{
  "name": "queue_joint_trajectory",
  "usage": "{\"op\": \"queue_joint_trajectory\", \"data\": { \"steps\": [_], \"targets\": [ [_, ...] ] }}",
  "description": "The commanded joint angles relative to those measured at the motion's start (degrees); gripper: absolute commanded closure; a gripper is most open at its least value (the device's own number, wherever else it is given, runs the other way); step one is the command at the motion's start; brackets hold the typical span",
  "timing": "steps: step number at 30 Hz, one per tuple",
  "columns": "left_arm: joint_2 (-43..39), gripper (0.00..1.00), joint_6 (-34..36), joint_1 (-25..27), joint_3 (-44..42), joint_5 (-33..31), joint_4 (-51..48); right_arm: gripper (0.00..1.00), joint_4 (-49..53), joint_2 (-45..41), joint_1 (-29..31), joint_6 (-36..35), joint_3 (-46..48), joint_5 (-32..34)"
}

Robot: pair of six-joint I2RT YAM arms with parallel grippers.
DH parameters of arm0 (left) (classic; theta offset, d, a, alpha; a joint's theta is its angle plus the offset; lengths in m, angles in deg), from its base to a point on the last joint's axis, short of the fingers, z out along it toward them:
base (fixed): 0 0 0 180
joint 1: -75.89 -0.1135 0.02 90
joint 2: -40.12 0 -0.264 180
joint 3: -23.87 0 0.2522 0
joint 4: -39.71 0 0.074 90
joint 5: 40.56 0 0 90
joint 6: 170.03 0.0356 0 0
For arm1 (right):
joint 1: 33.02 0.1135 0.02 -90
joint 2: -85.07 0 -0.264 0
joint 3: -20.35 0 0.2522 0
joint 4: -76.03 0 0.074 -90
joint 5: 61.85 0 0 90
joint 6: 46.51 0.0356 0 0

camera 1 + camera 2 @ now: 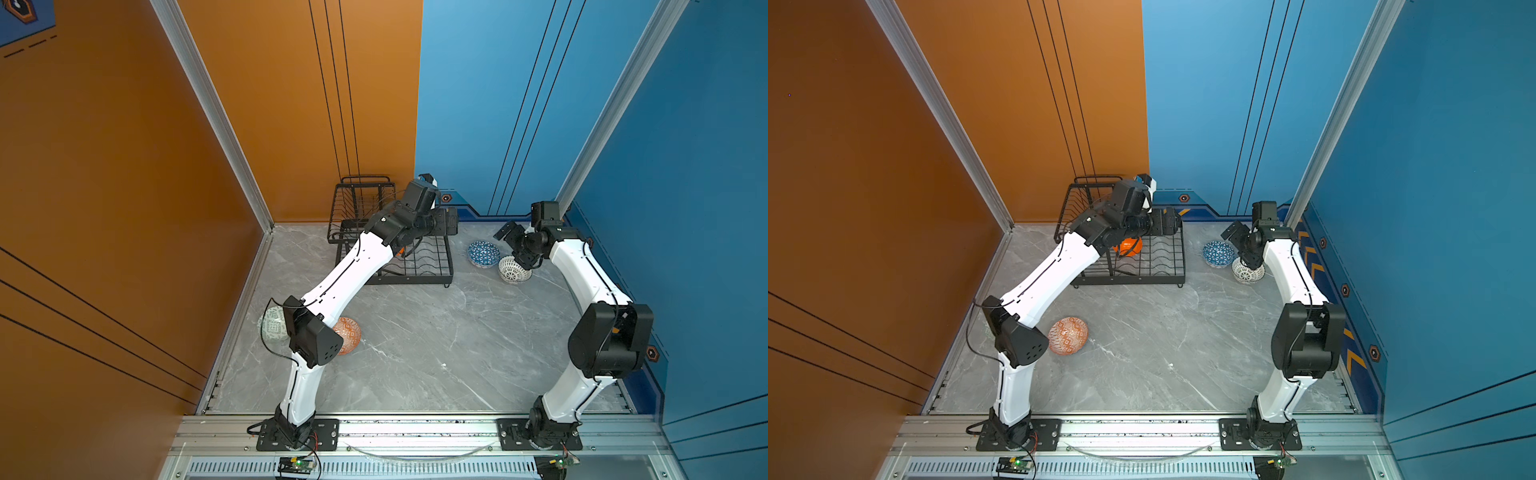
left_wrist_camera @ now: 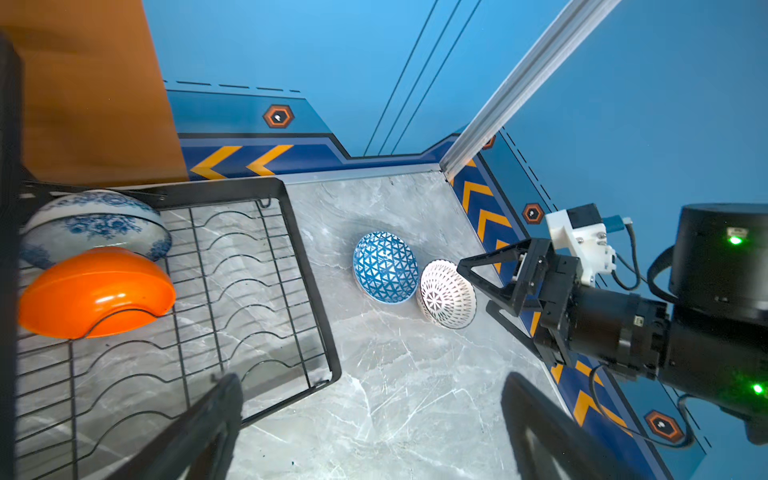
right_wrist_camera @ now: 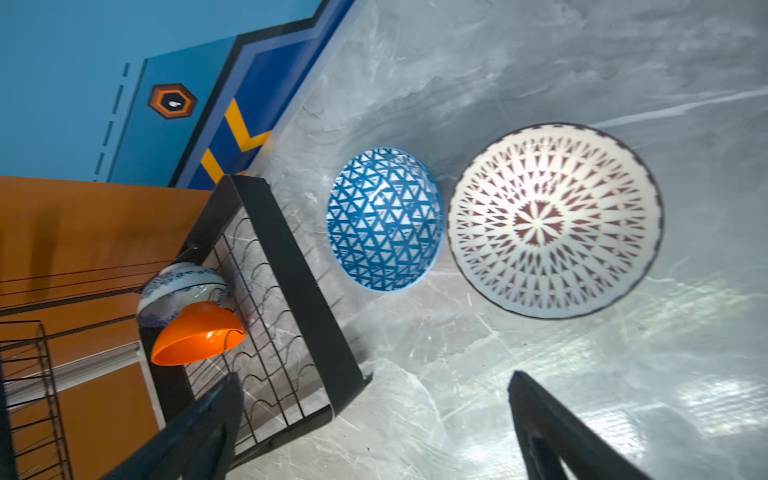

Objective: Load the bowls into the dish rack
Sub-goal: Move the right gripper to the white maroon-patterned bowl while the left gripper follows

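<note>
While gaping wide, right claw (image 3: 374, 380) hangs beside the lattice bowl (image 3: 555, 220).

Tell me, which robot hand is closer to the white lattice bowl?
Right. The right gripper hangs close beside the white lattice bowl; the left gripper is farther, by the dish rack.

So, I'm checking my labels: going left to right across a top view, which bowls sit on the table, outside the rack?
In a top view: pale green patterned bowl → orange-white geometric bowl → blue-white triangle bowl → white lattice bowl.
</note>
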Motion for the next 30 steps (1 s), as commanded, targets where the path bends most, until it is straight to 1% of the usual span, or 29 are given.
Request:
{"op": "queue_joint_trajectory", "data": {
  "steps": [1,6,9,12,15,19,25,27,30],
  "targets": [
    [2.2,0.02,0.6,0.8,2.2,2.5,-0.4,0.05,7.4,1.3,0.1,-6.7,0.4,2.6],
    [3.5,0.02,-0.9,1.3,1.5,3.4,-0.5,0.07,11.9,4.0,1.1,-14.1,-1.9,8.8],
    [3.5,0.02,-2.2,1.3,0.3,3.7,-0.4,0.15,14.1,5.8,2.3,-19.2,-3.6,13.5],
    [3.2,0.02,-2.9,1.2,-1.0,3.9,-0.5,0.18,15.8,8.4,2.9,-22.8,-5.3,15.7],
    [2.8,0.02,-3.3,0.8,-1.9,4.6,-0.5,0.19,16.2,10.5,3.1,-25.1,-7.0,15.4],
    [2.5,0.02,-3.8,0.2,-2.9,5.2,-0.7,0.29,16.7,13.6,4.5,-27.5,-9.4,15.4],
    [2.8,0.02,-2.8,0.3,-1.6,5.6,-2.6,0.31,17.2,17.8,6.3,-29.5,-11.9,18.5],
    [2.9,0.02,-2.3,0.4,-1.0,5.4,-3.4,0.32,17.6,20.3,6.3,-29.9,-14.3,19.4],
    [3.1,0.02,-1.7,0.3,-0.5,5.3,-4.0,0.38,18.3,22.5,6.0,-30.1,-16.0,20.2]
  ]
}}
